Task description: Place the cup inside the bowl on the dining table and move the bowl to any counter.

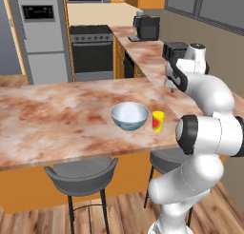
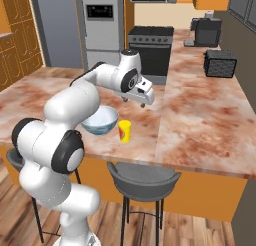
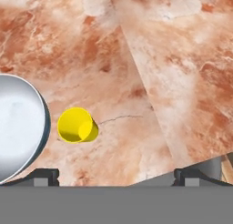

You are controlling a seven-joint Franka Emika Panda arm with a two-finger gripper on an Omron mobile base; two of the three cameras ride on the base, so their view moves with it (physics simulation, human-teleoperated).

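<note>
Gripper point(image 2: 143, 103) hangs above the dining table point(image 1: 47, 119) with its jaws spread wide and nothing between them, a little beyond and to the side of the cup point(image 2: 124, 131). The small yellow cup stands upright just beside the bowl point(image 1: 129, 116), apart from it by a narrow gap, and both sit close to the table's near edge above the grey stools point(image 1: 81, 178). From the hand view the cup point(image 3: 77, 125) lies off to one side of the line between the fingertips point(image 3: 45, 175), so a straight descent would probably miss it or clip its rim and tip it over; how far off is hard to judge from that steep angle. A finger coming down on the bowl's side could also nudge the bowl point(image 3: 18, 127), and a knocked cup might roll toward the near edge. Open tabletop spreads behind and to the far side of the cup, and the adjoining counter point(image 2: 210, 110) is bare near the corner, with a toaster point(image 2: 220, 63) farther back.
</note>
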